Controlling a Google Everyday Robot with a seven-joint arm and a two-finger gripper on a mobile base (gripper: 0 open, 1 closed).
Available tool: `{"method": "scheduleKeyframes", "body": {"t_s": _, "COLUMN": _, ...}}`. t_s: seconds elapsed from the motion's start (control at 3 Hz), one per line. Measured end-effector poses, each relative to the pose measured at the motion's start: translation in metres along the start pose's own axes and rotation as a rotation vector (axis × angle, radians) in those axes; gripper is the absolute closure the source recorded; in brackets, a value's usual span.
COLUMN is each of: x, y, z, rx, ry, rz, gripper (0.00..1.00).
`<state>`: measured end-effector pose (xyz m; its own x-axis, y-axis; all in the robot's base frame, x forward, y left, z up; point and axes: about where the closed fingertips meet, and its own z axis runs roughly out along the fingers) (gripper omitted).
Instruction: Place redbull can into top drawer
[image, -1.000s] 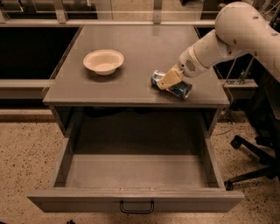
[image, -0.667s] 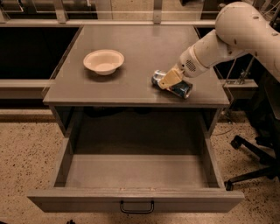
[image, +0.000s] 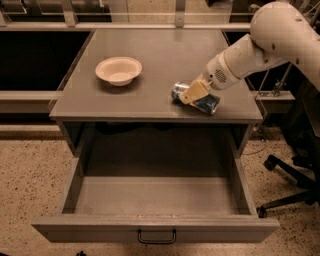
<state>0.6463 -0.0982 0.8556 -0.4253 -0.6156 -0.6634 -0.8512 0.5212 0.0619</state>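
The redbull can (image: 208, 104) lies on its side on the grey tabletop (image: 160, 60), near the front right edge, with its shiny silver top (image: 177, 92) pointing left. My gripper (image: 193, 93) reaches in from the right on a white arm and sits right over the middle of the can, touching or almost touching it. The top drawer (image: 155, 197) is pulled wide open below the tabletop. Its inside is bare and its flat front panel has a small dark handle (image: 156, 237) at the middle.
A cream round bowl (image: 119, 70) stands on the left part of the tabletop. A black office chair base (image: 287, 187) is on the speckled floor to the right of the drawer. A rail and dark shelving run behind the table.
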Motion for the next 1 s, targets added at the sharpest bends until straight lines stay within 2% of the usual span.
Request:
{"method": "scheduleKeyframes", "body": {"t_s": 0.33, "x": -0.014, "y": 0.044, "z": -0.029, "rx": -0.055, "ry": -0.13, "rz": 0.035, "gripper": 1.0}}
{"method": "scheduleKeyframes", "body": {"t_s": 0.67, "x": -0.021, "y": 0.096, "z": -0.058, "rx": -0.05, "ry": -0.301, "rz": 0.125, "gripper": 1.0}}
{"method": "scheduleKeyframes", "body": {"t_s": 1.0, "x": 0.01, "y": 0.12, "z": -0.084, "rx": 0.023, "ry": -0.4, "rz": 0.307, "gripper": 1.0}}
